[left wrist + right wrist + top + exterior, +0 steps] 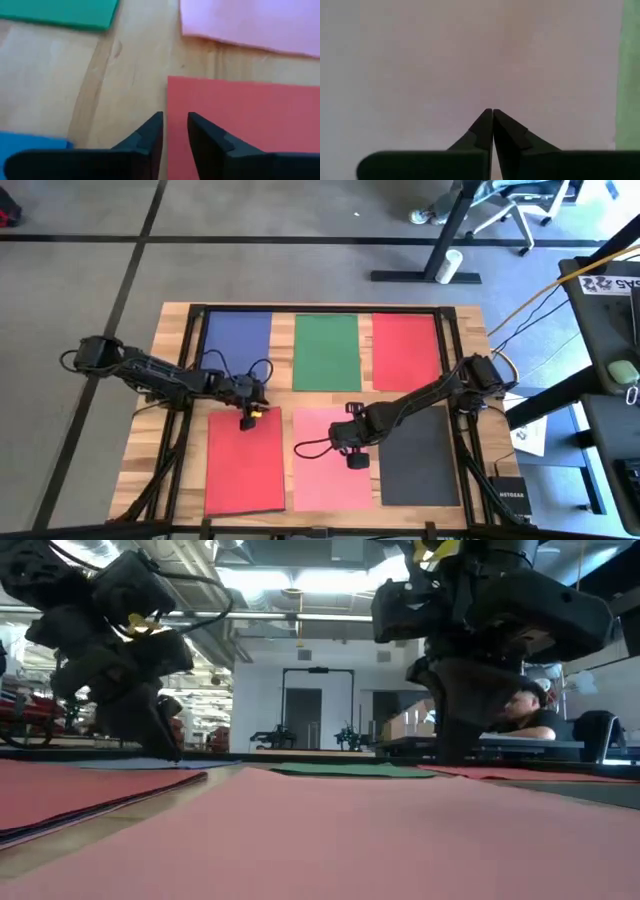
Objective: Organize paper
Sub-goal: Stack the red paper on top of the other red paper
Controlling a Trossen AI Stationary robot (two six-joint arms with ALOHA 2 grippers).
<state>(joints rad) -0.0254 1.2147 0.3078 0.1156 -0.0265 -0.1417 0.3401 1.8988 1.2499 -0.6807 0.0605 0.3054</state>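
Paper lies flat in six places on the wooden table, the near red sheet on top of a stack. Blue (238,340), green (327,350) and red (405,350) form the far row. Another red (245,465), salmon pink (325,475) and dark grey (420,455) form the near row. My left gripper (175,118) is low over the near red sheet's far edge (168,100), open by a narrow gap, one finger on each side of that edge. My right gripper (493,111) is shut over the salmon pink sheet (470,60). My left gripper points down at the near red sheet's far edge; I cannot tell whether its fingertips touch the paper or the wood. My right gripper comes from above with its shut fingertips (487,120) hovering above the salmon pink sheet's middle part, which lies flat on the table.
Bare wood (125,75) shows between the sheets. A dark frame (320,308) runs along the table's far edge. Cables loop beside both wrists. Beyond the table stand a desk leg, a chair and a side table with equipment (610,370); a person sits in the room behind.
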